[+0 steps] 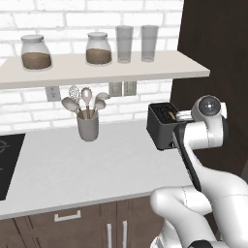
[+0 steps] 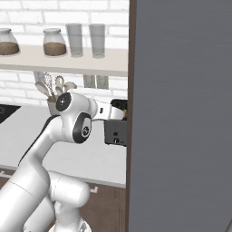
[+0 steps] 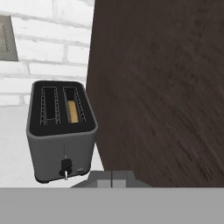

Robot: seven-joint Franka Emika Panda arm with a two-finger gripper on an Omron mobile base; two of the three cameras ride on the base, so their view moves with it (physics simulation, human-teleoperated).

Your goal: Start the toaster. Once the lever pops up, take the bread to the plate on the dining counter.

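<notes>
The dark toaster (image 3: 61, 131) stands on the white worktop against a dark wood panel; it also appears in the left base view (image 1: 161, 127) and the right base view (image 2: 115, 131). Its lever (image 3: 65, 166) sits low on the narrow end face that points at the hand. The bread (image 3: 73, 111), a tan slice, stands sunk in the slot nearer the panel, seen as a tan strip (image 1: 171, 115). My gripper (image 3: 111, 179) is shut and empty, hovering a little in front of and above the toaster. The plate and the dining counter are out of view.
A tall dark wood panel (image 3: 166, 87) rises right beside the toaster. A grey utensil crock (image 1: 88, 127) stands further left on the worktop, with a black cooktop (image 1: 7, 164) at the far left. A shelf (image 1: 97, 70) with jars and glasses hangs overhead.
</notes>
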